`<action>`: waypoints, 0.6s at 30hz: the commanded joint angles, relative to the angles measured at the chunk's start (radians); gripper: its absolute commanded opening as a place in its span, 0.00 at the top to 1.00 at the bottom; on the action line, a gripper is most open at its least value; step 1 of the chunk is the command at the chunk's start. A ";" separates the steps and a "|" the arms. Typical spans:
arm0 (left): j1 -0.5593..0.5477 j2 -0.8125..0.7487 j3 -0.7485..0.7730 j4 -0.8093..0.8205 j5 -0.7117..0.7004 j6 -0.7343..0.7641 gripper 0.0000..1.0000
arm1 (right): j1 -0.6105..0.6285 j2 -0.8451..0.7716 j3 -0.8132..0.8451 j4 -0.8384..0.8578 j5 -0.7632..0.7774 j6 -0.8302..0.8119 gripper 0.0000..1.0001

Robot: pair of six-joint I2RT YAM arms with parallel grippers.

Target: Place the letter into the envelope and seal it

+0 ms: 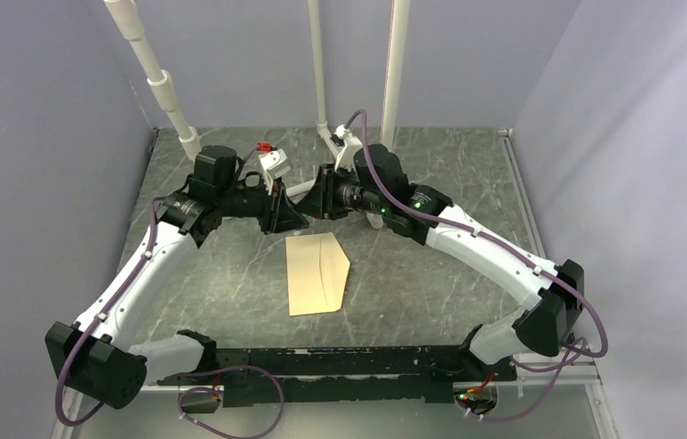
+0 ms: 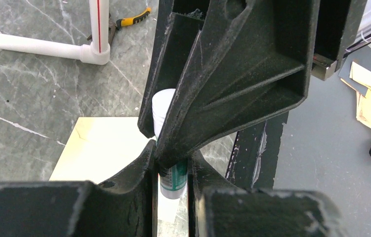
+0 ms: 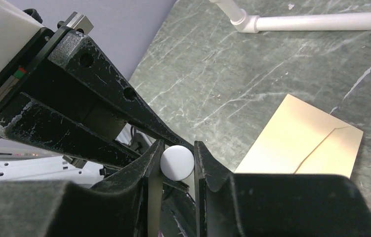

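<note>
Top view: the left gripper (image 1: 286, 214) and right gripper (image 1: 319, 198) meet above the table (image 1: 230, 274), just past the far edge of the envelope (image 1: 317, 274). The envelope lies flat, with bare table on both sides. The letter is not visible, so it is probably inside.

Left wrist: the jaws are clamped on a glue stick (image 2: 173, 178), probably to steady it for uncapping.

Right wrist: the jaws press both sides of its white cap (image 3: 177, 162). The space above is free for pulling the cap off.
</note>
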 commanded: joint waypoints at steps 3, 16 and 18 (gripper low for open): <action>-0.004 -0.022 0.051 -0.050 0.064 0.074 0.98 | -0.011 0.012 0.090 -0.065 0.012 -0.031 1.00; -0.007 -0.103 -0.009 -0.216 0.068 0.170 0.98 | -0.183 -0.085 0.253 -0.240 -0.296 -0.173 1.00; -0.008 -0.111 -0.020 -0.209 0.076 0.162 0.98 | -0.184 -0.103 0.248 -0.242 -0.315 -0.178 1.00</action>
